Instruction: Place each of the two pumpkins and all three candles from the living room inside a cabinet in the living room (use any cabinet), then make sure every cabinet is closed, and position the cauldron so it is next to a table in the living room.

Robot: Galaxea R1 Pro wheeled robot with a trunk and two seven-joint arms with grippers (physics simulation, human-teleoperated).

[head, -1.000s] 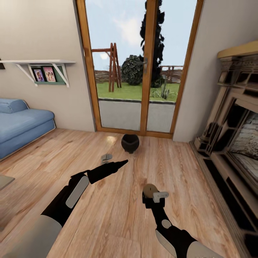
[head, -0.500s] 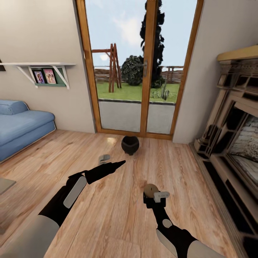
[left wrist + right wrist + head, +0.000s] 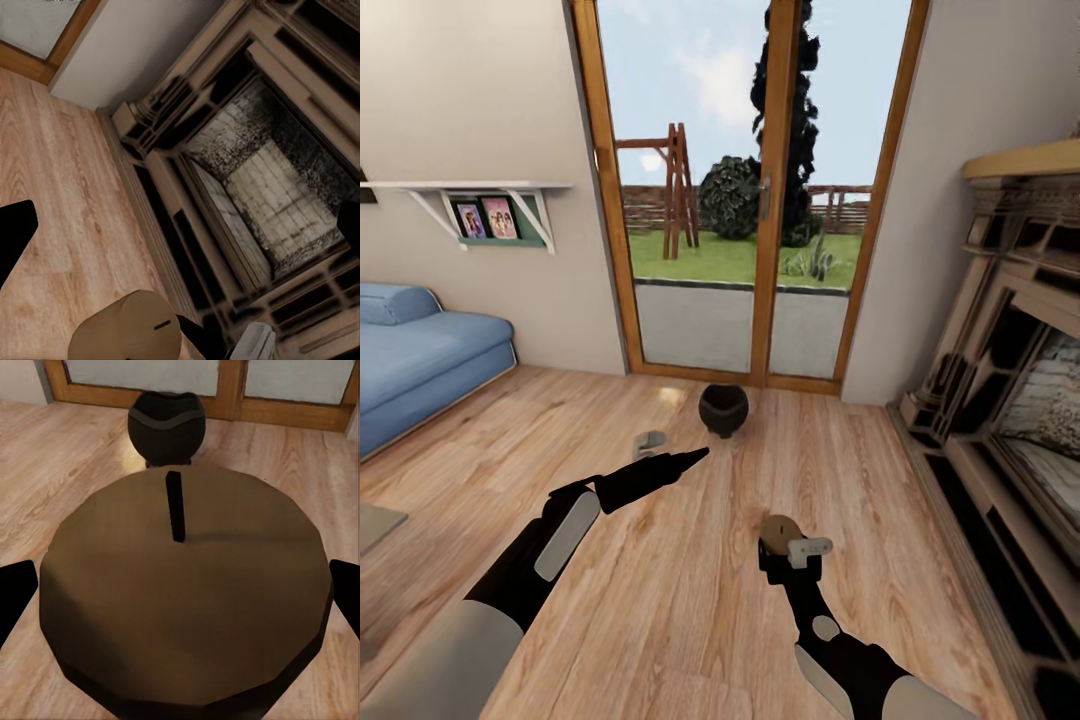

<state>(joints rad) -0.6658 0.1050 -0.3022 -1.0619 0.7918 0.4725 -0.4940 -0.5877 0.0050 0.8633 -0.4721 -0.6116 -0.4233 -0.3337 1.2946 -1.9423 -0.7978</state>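
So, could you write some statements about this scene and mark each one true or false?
1. The right gripper holds a candle. True.
2. The cauldron stands on the blue sofa. False: it stands on the wooden floor near the glass door.
3. The fireplace is at the right in the head view. True.
4. The left gripper holds a pumpkin. False: its jaws hold nothing.

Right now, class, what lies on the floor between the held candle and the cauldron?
In the head view, bare wood floor separates the candle in the right gripper from the cauldron.
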